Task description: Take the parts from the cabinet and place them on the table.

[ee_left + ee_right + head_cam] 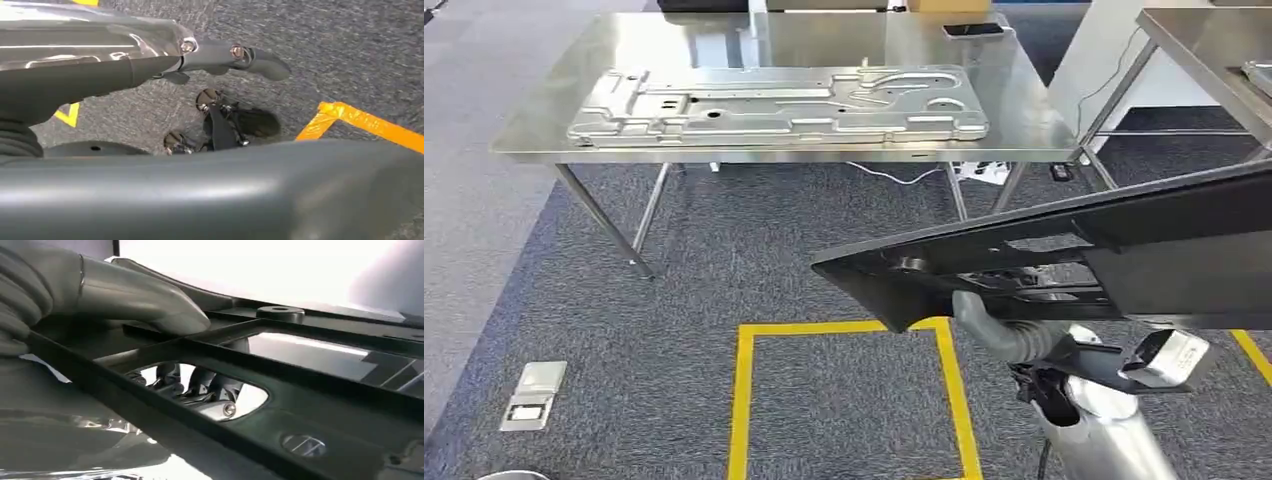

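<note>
Carpet (724,260), grey, carries a floor socket plate (532,394) at 8 o'clock of the head view and a square of yellow tape (744,400) at 6 o'clock. Steel bench (534,130) stands at 11 to 12 o'clock; a silver stamped panel (774,105) lies flat along its top, and a phone (972,30) rests near the bench's far right corner. A white cable (894,178) and a power strip (982,172) lie on the carpet under the bench. A second bench (1194,40) stands at 2 o'clock.

Left hand (220,90), seen in the left wrist view, hangs above the carpet with its fingers apart and nothing in them.

Black panel (1064,260), the part in transit, sits at 3 to 4 o'clock of the head view, tilted, clear of both benches. Right hand (125,295) grips it: the thumb (150,300) presses on one face, and the darker fingers (210,385) show through a cut-out on the other face. The silver right arm (1104,420) rises from 5 o'clock
</note>
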`<state>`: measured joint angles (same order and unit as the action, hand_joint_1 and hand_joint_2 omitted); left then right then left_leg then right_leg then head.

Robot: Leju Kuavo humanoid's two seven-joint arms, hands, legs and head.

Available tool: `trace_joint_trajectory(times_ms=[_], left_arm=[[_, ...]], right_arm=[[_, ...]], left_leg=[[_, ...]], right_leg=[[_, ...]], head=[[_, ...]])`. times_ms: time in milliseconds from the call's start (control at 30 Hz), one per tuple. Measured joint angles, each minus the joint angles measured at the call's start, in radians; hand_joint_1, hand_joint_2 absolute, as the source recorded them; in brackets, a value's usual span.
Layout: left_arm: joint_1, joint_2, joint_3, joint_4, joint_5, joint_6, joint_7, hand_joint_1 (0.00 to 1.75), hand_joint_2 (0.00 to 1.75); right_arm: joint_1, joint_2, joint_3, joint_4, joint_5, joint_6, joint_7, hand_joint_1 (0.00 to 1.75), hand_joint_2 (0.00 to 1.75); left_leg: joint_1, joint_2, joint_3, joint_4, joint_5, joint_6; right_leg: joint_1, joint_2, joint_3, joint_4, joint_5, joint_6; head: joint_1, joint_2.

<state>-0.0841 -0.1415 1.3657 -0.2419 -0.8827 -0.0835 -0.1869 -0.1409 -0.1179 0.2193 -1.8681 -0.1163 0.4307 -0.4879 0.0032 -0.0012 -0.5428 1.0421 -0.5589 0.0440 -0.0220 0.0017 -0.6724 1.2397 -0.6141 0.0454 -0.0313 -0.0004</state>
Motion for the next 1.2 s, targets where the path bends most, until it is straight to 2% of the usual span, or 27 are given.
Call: trace_joint_trajectory(times_ms=[67,100,133,167,200,267,300,400,433,467,533,567,600,633,667,733,800,833,933,967,1000,1033,1067,1100,1133,1167,1200], left_arm=[[-0.001,0.000,0.000,0.000,0.000,0.000,0.000,0.00,1.75],[-0.002,0.000,0.000,0.000,0.000,0.000,0.000,0.00,1.75],[-0.005,0.000,0.000,0.000,0.000,0.000,0.000,0.00,1.75],[-0.004,0.000,0.000,0.000,0.000,0.000,0.001,0.00,1.75],[-0.003,0.000,0.000,0.000,0.000,0.000,0.001,0.00,1.75],[-0.004,0.000,0.000,0.000,0.000,0.000,0.001,0.00,1.75],[-0.008,0.000,0.000,0.000,0.000,0.000,0.000,0.00,1.75],[-0.007,0.000,0.000,0.000,0.000,0.000,0.000,0.00,1.75],[-0.004,0.000,0.000,0.000,0.000,0.000,0.000,0.00,1.75],[-0.002,0.000,0.000,0.000,0.000,0.000,0.000,0.00,1.75],[-0.002,0.000,0.000,0.000,0.000,0.000,0.000,0.00,1.75],[-0.002,0.000,0.000,0.000,0.000,0.000,0.000,0.00,1.75],[-0.002,0.001,0.000,0.000,0.000,0.000,0.000,0.00,1.75],[-0.002,0.001,0.000,0.000,0.000,0.000,0.000,0.00,1.75],[-0.002,0.001,0.000,0.000,0.000,0.000,0.000,0.00,1.75],[0.002,0.002,0.000,0.000,0.000,0.001,0.000,0.00,1.75],[0.000,0.003,0.000,0.000,0.000,0.001,-0.002,0.00,1.75],[-0.002,0.003,0.000,0.000,0.000,0.001,-0.001,0.00,1.75],[-0.004,0.000,0.000,0.000,0.000,0.000,0.000,0.00,1.75],[-0.002,0.000,0.000,0.000,0.000,0.000,0.000,0.00,1.75],[0.000,0.000,0.000,0.000,0.000,0.000,0.000,0.00,1.75],[0.000,0.000,0.000,0.000,0.000,0.001,0.000,0.00,1.75],[-0.001,0.000,0.000,0.000,0.000,0.001,0.000,0.00,1.75],[-0.001,0.000,0.000,0.000,0.000,0.001,0.000,0.00,1.75],[-0.005,0.000,0.000,0.000,0.000,0.001,-0.001,0.00,1.75],[-0.006,0.000,0.000,0.000,0.000,0.001,0.000,0.00,1.75],[-0.005,0.000,0.000,0.000,0.000,0.001,0.001,0.00,1.75]], right_arm=[[0.000,-0.001,0.000,0.000,0.000,0.000,0.000,1.75,1.75],[0.001,-0.002,0.000,0.006,0.000,0.000,0.000,1.75,1.75],[-0.001,-0.002,0.000,0.007,0.000,0.000,0.000,1.75,1.75],[0.007,-0.002,0.000,0.005,0.001,0.000,0.000,1.75,1.75],[0.006,-0.003,-0.001,0.005,0.001,0.000,0.001,1.75,1.75],[0.003,-0.003,-0.001,0.003,0.000,0.000,0.000,1.75,1.75],[0.001,-0.003,-0.001,0.000,0.000,0.000,0.000,1.75,1.75],[0.000,-0.003,-0.001,0.000,0.000,0.000,0.000,1.75,1.75],[0.001,-0.003,-0.001,0.000,0.000,0.000,0.000,1.75,1.75],[0.002,-0.003,-0.001,0.000,0.000,0.000,0.000,1.75,1.75],[0.001,-0.003,-0.001,-0.001,0.000,0.000,0.000,1.75,1.75],[0.000,-0.003,-0.001,-0.001,0.000,0.000,0.000,1.75,1.75],[0.000,-0.003,-0.001,0.000,0.000,0.000,0.000,1.75,1.75],[-0.001,-0.003,-0.001,0.000,0.000,0.000,0.000,1.75,1.75],[-0.001,-0.003,-0.001,-0.001,0.000,0.000,0.000,1.75,1.75],[0.005,-0.002,0.000,-0.001,0.000,0.000,0.000,1.75,1.75],[0.001,-0.003,0.000,-0.002,0.001,0.000,0.000,1.75,1.75],[-0.005,-0.003,0.002,-0.002,0.002,0.001,0.000,1.75,1.75],[-0.001,-0.003,0.003,0.000,0.003,0.001,0.000,1.75,1.75],[0.000,-0.003,0.005,0.000,0.004,0.000,0.000,1.75,1.75],[0.000,-0.003,0.005,0.000,0.004,0.001,0.000,1.75,1.75],[0.000,-0.003,0.005,0.000,0.004,0.000,0.000,1.75,1.75],[-0.001,-0.003,0.005,0.000,0.005,0.001,0.000,1.75,1.75],[-0.001,-0.003,0.005,0.001,0.005,0.001,0.000,1.75,1.75],[-0.001,-0.003,0.006,0.004,0.005,0.001,0.000,1.75,1.75],[-0.006,-0.003,0.007,0.005,0.006,0.002,0.000,1.75,1.75],[0.001,-0.003,0.007,0.003,0.007,0.002,0.000,1.75,1.75]], left_leg=[[0.004,0.000,0.029,0.000,-0.024,-0.012],[0.003,-0.001,0.033,0.001,-0.028,-0.017],[0.001,-0.001,0.022,0.003,-0.030,-0.021],[0.000,-0.001,0.023,0.001,-0.035,-0.026],[0.000,0.000,0.031,0.002,-0.035,-0.028],[0.001,0.000,0.033,0.014,-0.038,-0.033],[0.001,0.000,0.014,0.056,-0.043,-0.038],[0.006,0.000,-0.118,0.261,-0.123,-0.051],[0.005,0.000,-0.151,0.298,-0.130,-0.051],[0.005,0.000,-0.164,0.295,-0.113,-0.049],[0.000,0.000,-0.143,0.185,-0.012,-0.036],[-0.005,0.000,-0.123,0.112,0.046,-0.023],[-0.013,0.000,-0.111,0.078,0.070,-0.008],[-0.020,-0.001,-0.123,0.079,0.045,-0.002],[-0.025,-0.001,-0.112,0.039,0.050,0.007],[-0.024,-0.001,-0.098,0.027,0.046,0.010],[-0.012,-0.002,-0.057,-0.003,0.050,0.011],[-0.010,-0.002,-0.049,-0.005,0.046,0.015],[-0.008,-0.002,-0.039,-0.005,0.029,0.015],[-0.007,-0.002,-0.031,-0.005,0.023,0.012],[-0.006,-0.002,-0.020,-0.005,0.014,0.009],[-0.004,-0.002,-0.007,-0.005,0.005,0.004],[-0.002,-0.003,0.009,-0.005,-0.007,-0.004],[0.000,-0.003,0.021,-0.005,-0.016,-0.009],[-0.002,-0.002,0.021,-0.003,-0.019,-0.014],[-0.004,-0.001,0.010,0.000,-0.023,-0.019],[-0.005,-0.001,0.011,-0.001,-0.026,-0.023]], right_leg=[[-0.003,-0.002,0.038,-0.150,0.118,0.007],[0.006,-0.002,0.024,-0.137,0.109,0.004],[0.007,-0.005,0.031,-0.170,0.089,-0.011],[0.007,-0.004,0.024,-0.163,0.102,-0.025],[0.008,-0.003,0.027,-0.163,0.094,-0.035],[-0.001,-0.002,0.045,-0.171,0.089,-0.043],[-0.002,-0.003,0.058,-0.173,0.083,-0.051],[-0.001,-0.003,0.078,-0.174,0.062,-0.057],[0.000,-0.001,0.087,-0.174,0.054,-0.057],[0.001,0.001,0.098,-0.174,0.047,-0.057],[0.006,0.001,0.127,-0.175,0.029,-0.056],[0.007,0.000,0.140,-0.175,0.019,-0.055],[0.004,-0.001,0.152,-0.179,0.011,-0.053],[0.004,0.001,0.153,-0.179,0.007,-0.047],[0.002,0.001,0.148,-0.180,0.001,-0.038],[0.004,0.001,0.164,-0.178,0.016,-0.022],[0.005,0.000,0.172,-0.156,0.001,-0.017],[0.005,0.001,0.149,-0.117,-0.018,-0.016],[0.003,0.000,0.021,0.056,-0.089,-0.002],[0.003,0.000,-0.001,0.067,-0.076,-0.002],[0.002,-0.001,-0.002,0.036,-0.035,0.000],[0.001,-0.001,0.014,-0.022,0.018,0.003],[0.000,-0.001,0.042,-0.111,0.092,0.005],[0.001,0.000,0.056,-0.141,0.106,0.002],[0.010,0.000,0.045,-0.145,0.093,0.000],[0.011,-0.004,0.056,-0.175,0.067,-0.018],[0.011,-0.003,0.051,-0.171,0.080,-0.032]], head=[[0.000,0.000],[0.000,0.000],[0.003,0.000],[0.001,0.000],[-0.001,0.000],[-0.002,0.000],[-0.002,0.000],[-0.003,0.000],[-0.003,0.000],[-0.003,0.000],[-0.003,0.000],[-0.003,0.000],[-0.002,0.000],[-0.003,0.000],[-0.004,0.000],[-0.005,0.000],[-0.002,0.000],[-0.002,0.000],[-0.001,0.000],[-0.001,0.000],[-0.001,0.000],[-0.001,0.000],[-0.001,0.000],[-0.001,0.000],[-0.003,0.000],[0.005,0.000],[0.003,0.000]])
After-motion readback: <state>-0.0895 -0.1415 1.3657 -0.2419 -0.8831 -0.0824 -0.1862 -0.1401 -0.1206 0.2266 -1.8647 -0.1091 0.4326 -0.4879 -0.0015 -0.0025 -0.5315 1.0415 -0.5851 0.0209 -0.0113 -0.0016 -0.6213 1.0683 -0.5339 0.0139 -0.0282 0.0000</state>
